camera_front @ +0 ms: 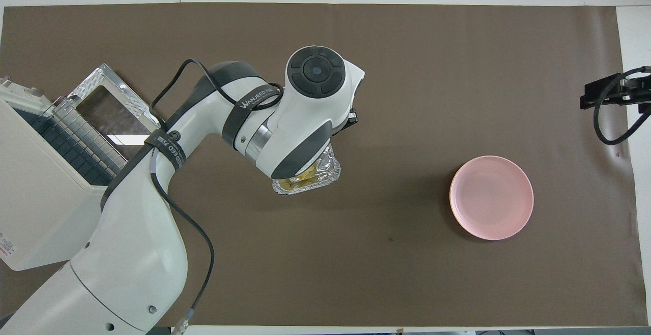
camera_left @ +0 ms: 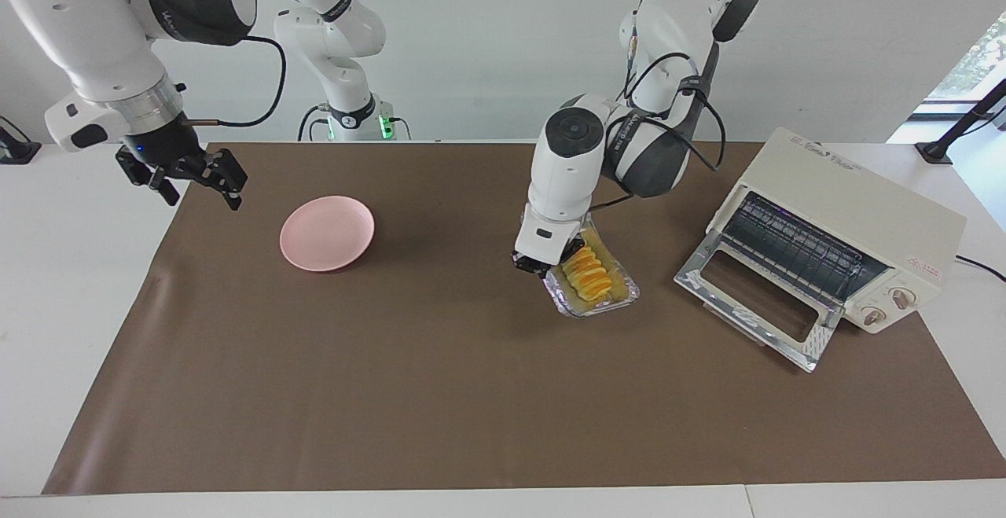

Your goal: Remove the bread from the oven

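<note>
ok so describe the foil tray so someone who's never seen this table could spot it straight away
Start at the cream oven with its door dropped open at the left arm's end of the brown mat. Between it and the pink plate, nearer the oven, the left gripper is shut on the rim of the foil tray. It is the only crinkled silver thing, with the ridged yellow bread inside.

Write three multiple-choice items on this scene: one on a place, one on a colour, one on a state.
1. The ridged golden-yellow bread loaf lies:
A. on the oven rack
B. in the crinkled silver foil tray
C. on the plate

2. The round plate is:
A. pink
B. green
C. blue

3. The cream-white toaster oven's chrome-framed glass door is:
A. shut
B. removed
C. folded down open

Answers:
1 B, the loaf sits inside the tray, whose rim the left tool pinches.
2 A, its face is pale pink.
3 C, the door lies flat before the bare rack.
</note>
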You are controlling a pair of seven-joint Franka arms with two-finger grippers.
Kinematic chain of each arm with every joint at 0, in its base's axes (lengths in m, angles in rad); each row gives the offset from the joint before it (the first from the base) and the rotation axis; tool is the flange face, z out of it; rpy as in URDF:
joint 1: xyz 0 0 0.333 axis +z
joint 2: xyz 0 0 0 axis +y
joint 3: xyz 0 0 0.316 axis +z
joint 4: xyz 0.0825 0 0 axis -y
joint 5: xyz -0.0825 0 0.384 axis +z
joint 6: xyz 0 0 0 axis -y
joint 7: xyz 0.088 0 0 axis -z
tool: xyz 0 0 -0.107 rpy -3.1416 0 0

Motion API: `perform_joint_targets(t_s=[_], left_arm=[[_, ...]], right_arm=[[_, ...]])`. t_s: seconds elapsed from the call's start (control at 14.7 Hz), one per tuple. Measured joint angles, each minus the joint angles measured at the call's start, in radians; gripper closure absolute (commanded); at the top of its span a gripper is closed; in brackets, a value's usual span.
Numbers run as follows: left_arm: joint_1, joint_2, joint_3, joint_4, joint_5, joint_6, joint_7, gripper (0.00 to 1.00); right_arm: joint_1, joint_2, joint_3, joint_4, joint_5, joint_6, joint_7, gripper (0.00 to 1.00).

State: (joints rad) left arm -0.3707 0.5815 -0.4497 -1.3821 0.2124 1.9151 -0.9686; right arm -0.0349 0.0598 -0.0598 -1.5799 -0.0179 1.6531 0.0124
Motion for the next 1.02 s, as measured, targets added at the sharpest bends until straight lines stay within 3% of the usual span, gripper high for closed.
perform_joint_targets(t_s=[0.82, 0.89, 1.02], left_arm=[[-0.081, 0.031, -0.002, -0.101, 0.001, 0.099, 0.041, 1.00], [-0.081, 0.031, -0.001, -0.111, 0.001, 0.112, 0.041, 0.63], [-0.081, 0.031, -0.001, -0.118, 0.001, 0.130, 0.042, 0.16]], right_arm=[[0.001, -0.014, 0.002, -0.033, 0.030, 0.024, 0.000, 0.00], [0.001, -0.014, 0.002, -0.036, 0.030, 0.027, 0.000, 0.00], [0.001, -0.014, 0.002, -0.043, 0.030, 0.034, 0.000, 0.00]])
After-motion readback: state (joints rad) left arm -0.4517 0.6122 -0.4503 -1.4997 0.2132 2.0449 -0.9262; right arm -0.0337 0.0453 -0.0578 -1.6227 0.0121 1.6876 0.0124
